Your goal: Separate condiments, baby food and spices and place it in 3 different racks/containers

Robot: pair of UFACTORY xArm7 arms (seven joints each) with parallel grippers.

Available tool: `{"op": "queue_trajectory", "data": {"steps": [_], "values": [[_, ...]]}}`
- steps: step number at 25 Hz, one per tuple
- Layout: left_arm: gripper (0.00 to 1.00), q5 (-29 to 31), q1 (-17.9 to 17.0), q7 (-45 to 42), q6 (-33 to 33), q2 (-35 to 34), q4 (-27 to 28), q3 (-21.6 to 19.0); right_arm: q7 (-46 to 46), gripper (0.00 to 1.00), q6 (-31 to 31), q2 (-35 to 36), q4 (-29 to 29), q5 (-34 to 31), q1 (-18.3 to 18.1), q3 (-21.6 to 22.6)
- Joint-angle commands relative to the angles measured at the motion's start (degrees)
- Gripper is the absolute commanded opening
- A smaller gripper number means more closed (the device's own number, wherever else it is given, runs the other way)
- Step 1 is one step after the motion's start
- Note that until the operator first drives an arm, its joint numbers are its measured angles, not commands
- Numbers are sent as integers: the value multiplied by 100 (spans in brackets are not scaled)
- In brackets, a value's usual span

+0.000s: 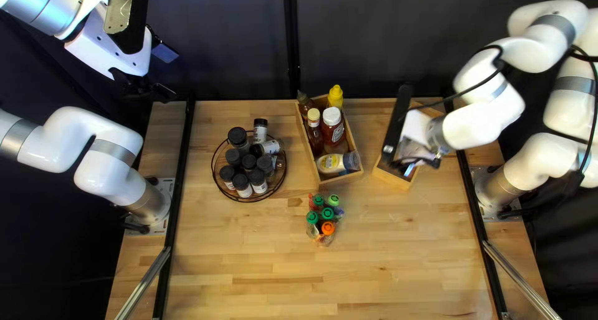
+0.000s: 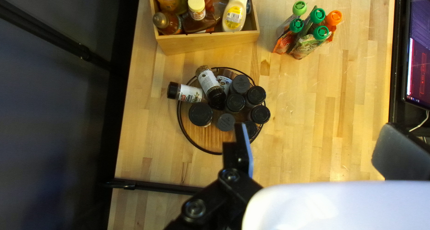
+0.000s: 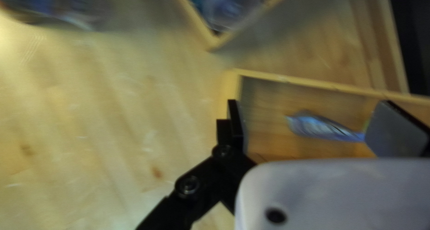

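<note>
Baby-food pouches (image 1: pixel 321 220), five in number with four green caps and one orange, stood nearest the camera among the goods. They were bunched upright on the bare table (image 1: pixel 374 270), near side of the middle wooden crate (image 1: pixel 342 178).

Condiments occupied that crate. A mustard bottle (image 1: pixel 335 96), a ketchup bottle (image 1: pixel 332 132) with a white cap and two brown bottles stood toward its far end; a pale-yellow sauce bottle (image 1: pixel 329 163) lay tilted at the near end.

Spice jars (image 1: pixel 242 183) with black lids crowded the round wire rack (image 1: pixel 223 190) to the left. One labelled jar (image 2: pixel 208 81) lay tipped against the others, and another (image 2: pixel 189 93) leaned outward over the far rim.

The left gripper (image 1: pixel 166 74) was raised beyond the far left corner of the table, its fingers spread wide with nothing between them.

The right gripper (image 1: pixel 416 161) was over the right wooden box (image 1: pixel 392 178), also with fingers well apart. A shiny bluish pouch (image 3: pixel 320 126) showed inside that box, one end partly hidden by a finger; whether the two touched could not be told.
</note>
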Motion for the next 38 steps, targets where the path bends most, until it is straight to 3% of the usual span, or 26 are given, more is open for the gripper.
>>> {"op": "queue_trajectory", "data": {"steps": [1,15,22,29,31,33,34,35,36,38], "values": [[100,0,0,0,0,0,0,0,-548,100,-581,123,555,-174,803,-655],[100,0,0,0,0,0,0,0,-1634,100,-1880,-687,1026,-671,1583,-2194],[100,0,0,0,0,0,0,0,-1874,100,-2118,-921,1326,-723,1987,-2634],[100,0,0,0,0,0,0,0,-2076,100,-2195,-1061,1514,-742,2130,-2861],[100,0,0,0,0,0,0,0,-2106,92,-2214,-1090,1522,-757,2127,-2907],[100,0,0,0,0,0,0,0,-2123,75,-2225,-1107,1531,-765,2127,-2937],[100,0,0,0,0,0,0,0,-2131,62,-2227,-1113,1539,-765,2132,-2944],[100,0,0,0,0,0,0,0,-2137,21,-2228,-1116,1546,-763,2139,-2949],[100,0,0,0,0,0,0,0,-2138,9,-2231,-1119,1532,-766,2129,-2950],[100,0,0,0,0,0,0,0,-2146,2,-2231,-1123,1506,-768,2108,-2949]]}}
